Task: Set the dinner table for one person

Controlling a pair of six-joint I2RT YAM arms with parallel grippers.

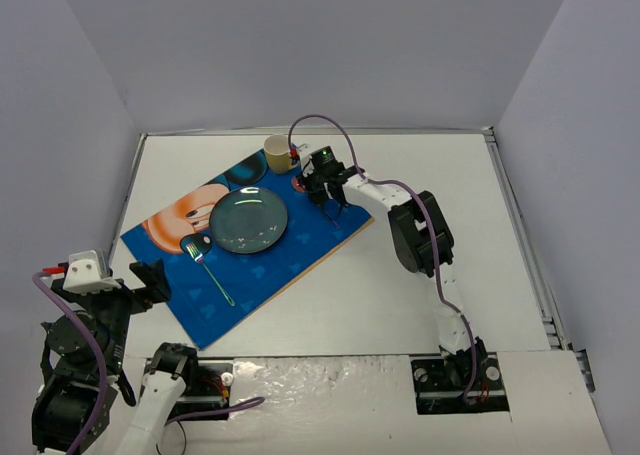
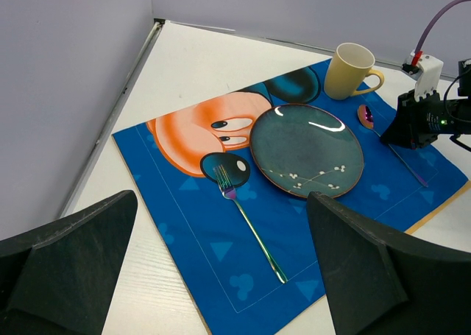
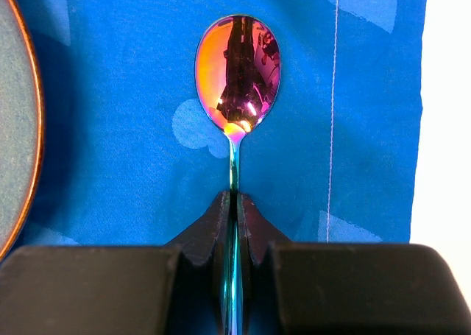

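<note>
The white dinner table [image 1: 450, 175] carries a blue cartoon placemat [image 1: 300, 250]. On the mat sit a dark teal plate [image 1: 248, 220], an iridescent fork [image 1: 212, 272] to its left and a yellow mug [image 1: 277, 154] at the far corner. My right gripper [image 3: 235, 202] is shut on the handle of an iridescent spoon [image 3: 237, 70], low over the mat just right of the plate [image 3: 15, 129]. The spoon [image 2: 366, 115] has its bowl pointing toward the mug [image 2: 353, 71]. My left gripper [image 2: 222, 199] stands open and empty near the mat's front left corner, apart from the fork [image 2: 250, 224].
Grey walls close in the table on the left, back and right. A metal rim [image 1: 520, 225] runs along the right edge. The right arm [image 1: 420, 240] reaches across the table from its base at the front. Bare tabletop [image 3: 445, 129] lies right of the mat.
</note>
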